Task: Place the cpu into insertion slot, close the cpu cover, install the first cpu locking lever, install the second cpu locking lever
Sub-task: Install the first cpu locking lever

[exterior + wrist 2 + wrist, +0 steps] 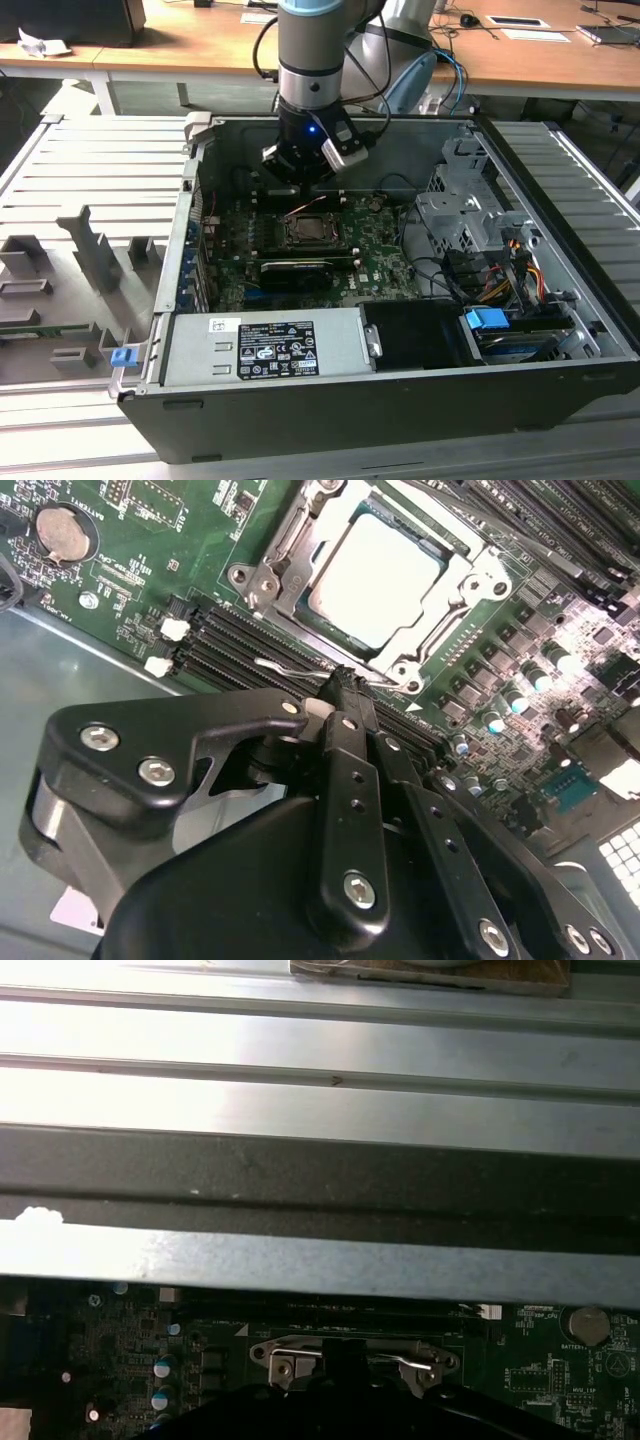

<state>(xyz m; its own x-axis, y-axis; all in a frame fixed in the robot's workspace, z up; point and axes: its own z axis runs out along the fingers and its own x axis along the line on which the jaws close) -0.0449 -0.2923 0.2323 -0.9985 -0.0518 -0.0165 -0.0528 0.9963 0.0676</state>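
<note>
End effector (345, 695) fingers pinched together on locking lever (300, 670) | my read: cpu (375, 575) seated in insertion slot (300, 540) just beyond fingertips

We see the exterior view from above and in front of the open computer case (420, 400), looking down and inward from a moderate distance; desks stand beyond it. The arm (315, 60) descends at the far side of the case. The second wrist view looks steeply down past the gripper (345, 695) at close range onto the motherboard (150, 570), with the cpu (375, 575) under the cpu cover (290, 560). The first wrist view looks down over the edge of the case wall (320, 1100), with the board at the bottom of the picture. All three views share the socket area (315, 232), seen at (350, 1360) in the first wrist view.
</note>
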